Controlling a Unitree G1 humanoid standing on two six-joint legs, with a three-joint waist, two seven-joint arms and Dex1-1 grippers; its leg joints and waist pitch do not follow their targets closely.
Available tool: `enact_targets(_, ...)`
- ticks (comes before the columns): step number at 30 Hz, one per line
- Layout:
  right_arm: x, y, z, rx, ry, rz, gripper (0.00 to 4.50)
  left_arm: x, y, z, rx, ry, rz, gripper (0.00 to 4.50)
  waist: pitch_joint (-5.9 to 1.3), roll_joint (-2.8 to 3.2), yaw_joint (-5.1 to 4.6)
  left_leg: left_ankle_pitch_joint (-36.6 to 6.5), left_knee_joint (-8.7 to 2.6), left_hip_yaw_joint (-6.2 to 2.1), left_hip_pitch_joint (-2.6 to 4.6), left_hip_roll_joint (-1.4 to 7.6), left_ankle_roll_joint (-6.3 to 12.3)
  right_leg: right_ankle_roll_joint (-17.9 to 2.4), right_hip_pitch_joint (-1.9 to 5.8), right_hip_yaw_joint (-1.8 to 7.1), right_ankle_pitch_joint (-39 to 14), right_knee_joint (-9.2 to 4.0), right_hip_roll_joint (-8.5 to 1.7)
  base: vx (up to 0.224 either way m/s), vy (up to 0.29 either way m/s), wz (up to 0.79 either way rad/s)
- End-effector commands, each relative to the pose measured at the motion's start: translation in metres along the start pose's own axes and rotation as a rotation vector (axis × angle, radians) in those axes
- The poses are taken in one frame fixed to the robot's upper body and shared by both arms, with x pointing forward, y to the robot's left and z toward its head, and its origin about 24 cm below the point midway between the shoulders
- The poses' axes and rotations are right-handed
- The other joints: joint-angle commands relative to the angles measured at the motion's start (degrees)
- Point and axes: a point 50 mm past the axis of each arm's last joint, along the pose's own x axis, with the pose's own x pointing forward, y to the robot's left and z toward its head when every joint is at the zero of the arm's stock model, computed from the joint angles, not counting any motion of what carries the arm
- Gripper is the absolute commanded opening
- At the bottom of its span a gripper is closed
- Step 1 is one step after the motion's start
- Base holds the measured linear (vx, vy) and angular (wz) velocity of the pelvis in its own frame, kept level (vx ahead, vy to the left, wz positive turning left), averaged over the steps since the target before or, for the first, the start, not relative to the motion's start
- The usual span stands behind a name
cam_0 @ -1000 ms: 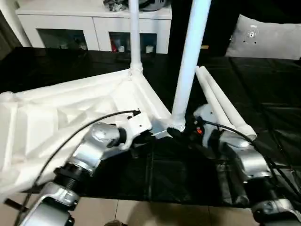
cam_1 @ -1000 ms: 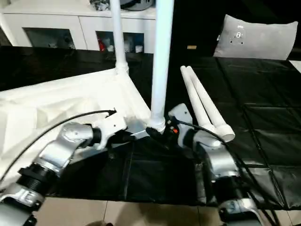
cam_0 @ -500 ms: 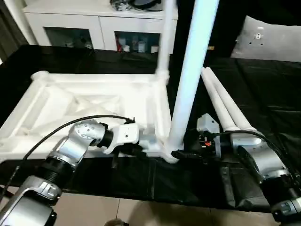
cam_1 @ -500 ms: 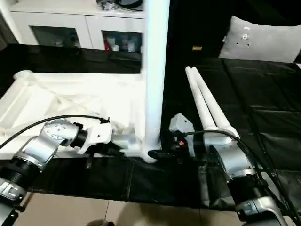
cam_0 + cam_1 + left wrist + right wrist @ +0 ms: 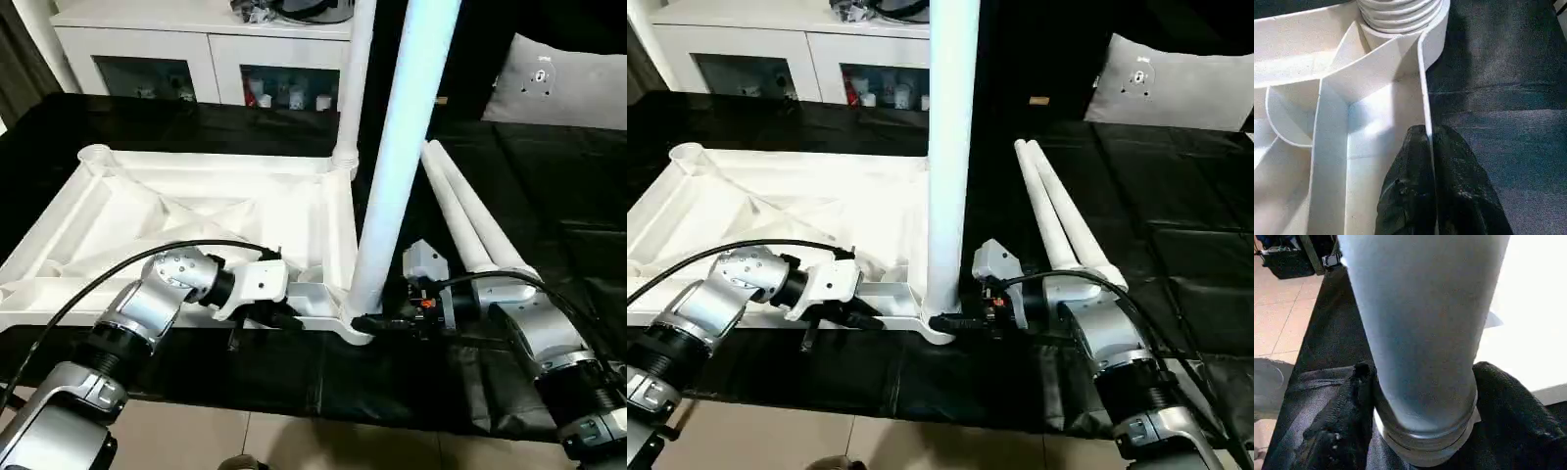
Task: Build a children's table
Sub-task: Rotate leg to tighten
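Note:
The children's table top (image 5: 196,206) lies upside down on the black mat, ribs facing up. One white leg (image 5: 397,166) stands upright in its near right corner socket. A second leg (image 5: 355,78) stands in the far right corner. My left gripper (image 5: 284,318) is shut on the top's near rim, one finger (image 5: 1410,186) on each side of the thin wall. My right gripper (image 5: 367,321) reaches in from the right and clasps the base of the near leg (image 5: 1425,333), with fingers (image 5: 1347,401) pressed against both its sides. Two loose legs (image 5: 470,220) lie side by side on the mat to the right.
A white cabinet (image 5: 196,59) with glass doors stands behind the mat. A grey cushion (image 5: 568,83) lies at the far right. The mat's front edge meets tiled floor (image 5: 294,441) just below my forearms.
The table top has turned on the mat, so it now looks square and flat. Both grippers stay at the near right corner. My right fingers have drawn in around the leg's base.

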Motion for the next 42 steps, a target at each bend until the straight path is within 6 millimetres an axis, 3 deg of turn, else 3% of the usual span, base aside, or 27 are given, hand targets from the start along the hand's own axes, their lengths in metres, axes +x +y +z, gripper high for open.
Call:
enact_targets(1,0.001,0.002,0.0,0.002,-0.013,0.015,2.69,0.013,-0.012,-0.007,0.002,0.049,-0.121,0.0,-3.38,-0.44,-0.08,-9.1,-3.21,-0.61,0.9,2.75,3.03,-14.0,2.35,2.44,-3.5,-3.61,-4.59,0.0,0.0,0.0)
enact_targets(8,0.015,0.005,-0.006,0.087,-0.039,-0.06,2.67,0.016,-0.007,-0.004,-0.148,-0.028,0.046,0.0,-3.27,-0.43,-0.17,-9.4,-3.32,-0.59,0.91,2.83,2.88,-14.3,2.32,2.45,-4.2,-3.62,-4.68,0.0,0.0,0.0)
enact_targets(9,0.026,-0.002,-0.009,0.132,-0.032,-0.176,2.67,0.02,0.0,-0.001,-0.227,-0.048,0.162,0.0,-3.06,-0.5,-0.5,-10.4,-3.55,-0.63,0.99,2.83,2.15,-14.1,2.18,2.45,-6.3,-3.78,-4.62,0.0,0.0,0.0)
enact_targets(10,0.026,-0.002,-0.009,0.132,-0.032,-0.176,2.67,0.02,0.0,-0.001,-0.227,-0.048,0.162,0.0,-2.52,-0.56,-0.8,-13.3,-3.8,-0.74,1.15,2.6,1.19,-13.3,1.85,2.44,-12.7,-4.53,-4.77,0.0,0.0,0.0)
enact_targets(11,0.03,-0.004,-0.01,0.143,-0.028,-0.211,2.67,0.022,0.002,0.001,-0.248,-0.058,0.196,0.0,-2.46,-0.49,-0.79,-15.0,-3.79,-0.81,1.38,2.54,0.56,-12.5,1.75,2.48,-16.4,-4.88,-4.89,0.0,0.0,0.0)
enact_targets(12,0.037,-0.008,-0.011,0.179,-0.038,-0.28,2.66,0.026,0.006,0.006,-0.284,-0.081,0.241,0.0,-2.36,-0.81,-1.14,-16.6,-4.0,-1.05,1.24,2.46,-0.23,-10.8,1.95,2.49,-21.5,-5.28,-5.04,0.0,0.0,0.0)
enact_targets(13,0.041,-0.011,-0.01,0.199,-0.049,-0.32,2.66,0.029,0.008,0.009,-0.301,-0.094,0.263,0.0,-2.31,-0.7,-1.54,-17.5,-4.15,-1.15,1.41,2.49,-0.84,-10.0,1.62,2.5,-23.4,-5.47,-4.96,0.0,0.0,0.0)
enact_targets(19,0.071,-0.026,-0.007,0.375,-0.101,-0.582,2.66,0.053,0.02,0.037,-0.376,-0.137,0.41,0.0,-2.22,-0.6,-3.59,-19.9,-4.14,-1.36,1.42,2.37,-1.39,-9.8,1.03,2.6,-23.5,-5.84,-4.74,0.0,0.0,0.0)
enact_targets(21,0.076,-0.029,-0.01,0.397,-0.083,-0.659,2.66,0.06,0.026,0.045,-0.375,-0.131,0.468,0.0,-2.32,-0.64,-3.52,-20.3,-3.94,-1.35,1.69,2.21,-1.33,-9.2,0.88,2.57,-24.9,-6.09,-4.8,0.0,0.0,0.0)
enact_targets(22,0.076,-0.029,-0.01,0.398,-0.083,-0.662,3.01,0.061,0.027,0.046,-0.373,-0.13,0.471,0.0,-2.41,-0.6,-3.41,-19.8,-3.87,-1.28,1.62,2.22,-0.92,-8.9,0.87,2.69,-24.3,-6.21,-4.8,0.0,0.0,0.0)
enact_targets(25,0.071,-0.031,-0.013,0.416,-0.112,-0.692,3.39,0.062,0.029,0.047,-0.361,-0.108,0.497,0.0,-2.69,-0.46,-3.13,-17.6,-4.02,-1.23,1.17,2.36,-0.28,-9.4,1.27,2.75,-18.5,-5.69,-4.55,0.0,0.0,0.0)
enact_targets(27,0.063,-0.031,-0.015,0.391,-0.124,-0.692,3.58,0.058,0.029,0.041,-0.351,-0.071,0.516,0.0,-2.81,-0.36,-2.81,-16.3,-3.87,-1.0,1.2,2.41,0.19,-10.5,1.26,2.8,-14.6,-5.47,-4.51,0.0,0.0,0.0)
enact_targets(30,0.046,-0.03,-0.018,0.357,-0.163,-0.684,3.85,0.05,0.029,0.026,-0.322,-0.005,0.538,0.0,-2.91,-0.36,-2.14,-14.5,-3.83,-0.96,0.85,2.37,1.08,-10.3,1.77,2.77,-12.1,-5.17,-4.57,0.0,0.0,0.0)
enact_targets(37,0.006,-0.024,-0.018,0.176,-0.181,-0.566,4.45,0.042,0.022,0.012,-0.238,0.013,0.431,0.0,-2.79,-0.52,-1.79,-15.5,-3.86,-1.0,0.7,2.3,1.62,-9.4,1.96,2.55,-15.7,-5.68,-4.67,0.0,0.0,0.0)
enact_targets(42,-0.019,-0.019,-0.008,0.096,-0.184,-0.414,4.45,0.037,0.01,0.007,-0.171,-0.002,0.265,0.0,-3.02,-0.32,-1.92,-13.3,-3.73,-0.99,0.66,2.52,2.86,-11.0,2.08,2.51,-10.5,-5.1,-4.47,0.0,0.0,0.0)
